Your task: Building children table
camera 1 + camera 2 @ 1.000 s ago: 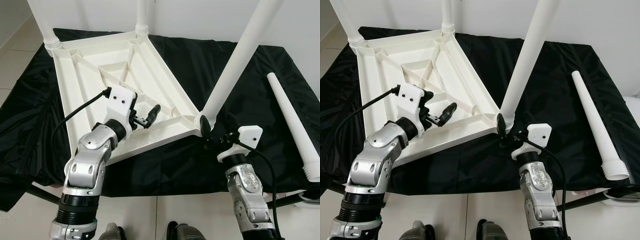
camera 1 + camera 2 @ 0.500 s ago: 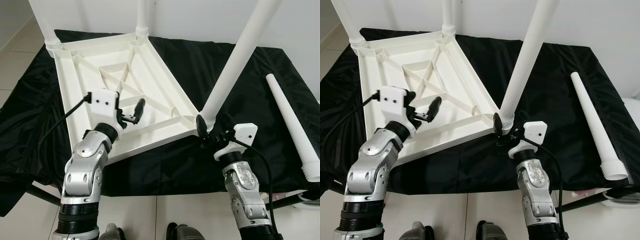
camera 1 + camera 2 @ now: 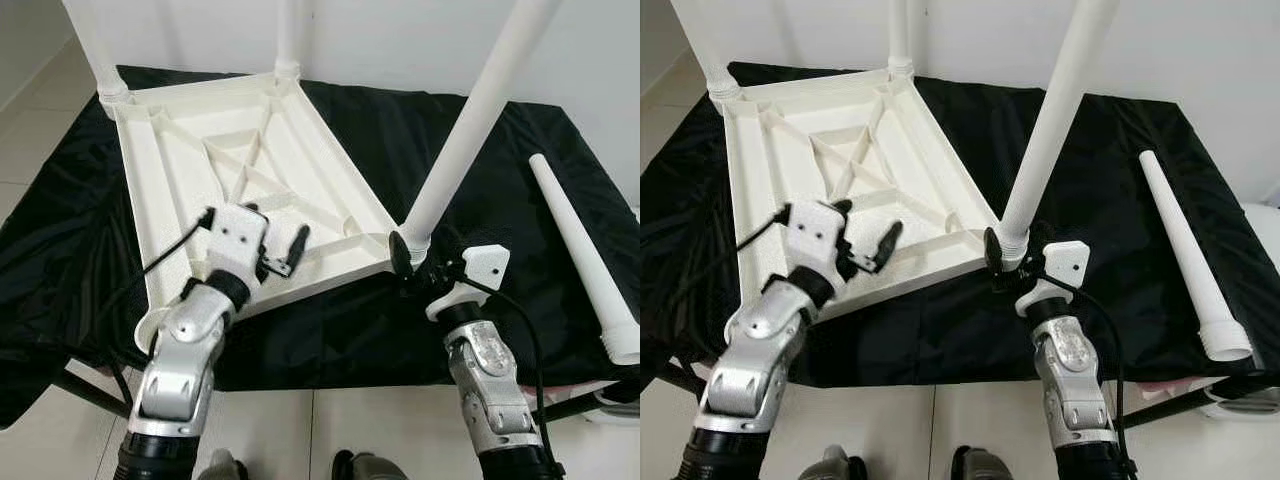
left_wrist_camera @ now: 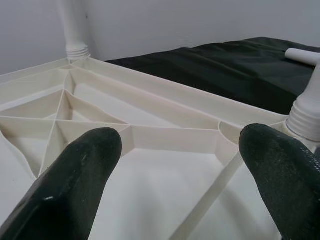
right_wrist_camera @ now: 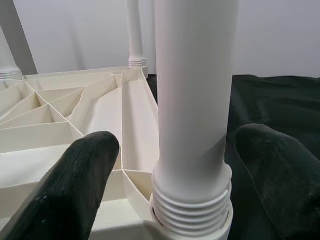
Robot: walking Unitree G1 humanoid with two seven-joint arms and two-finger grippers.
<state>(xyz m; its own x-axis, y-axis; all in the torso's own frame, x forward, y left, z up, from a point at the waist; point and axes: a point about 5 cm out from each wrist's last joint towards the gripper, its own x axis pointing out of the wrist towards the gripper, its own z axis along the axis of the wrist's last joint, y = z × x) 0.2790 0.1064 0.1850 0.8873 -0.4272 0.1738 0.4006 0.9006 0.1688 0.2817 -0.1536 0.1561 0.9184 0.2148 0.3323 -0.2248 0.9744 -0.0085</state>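
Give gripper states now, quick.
Left gripper: open, holding nothing, above the upturned white plastic tabletop.
Right gripper: open, straddling the screwed-in white plastic leg.

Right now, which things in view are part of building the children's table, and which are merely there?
Part of the job:
upturned white tabletop
fitted legs, the near one between the open fingers of the right gripper
loose leg lying on the cloth
left gripper, open over the tabletop

Merely there:
black cloth
tiled floor
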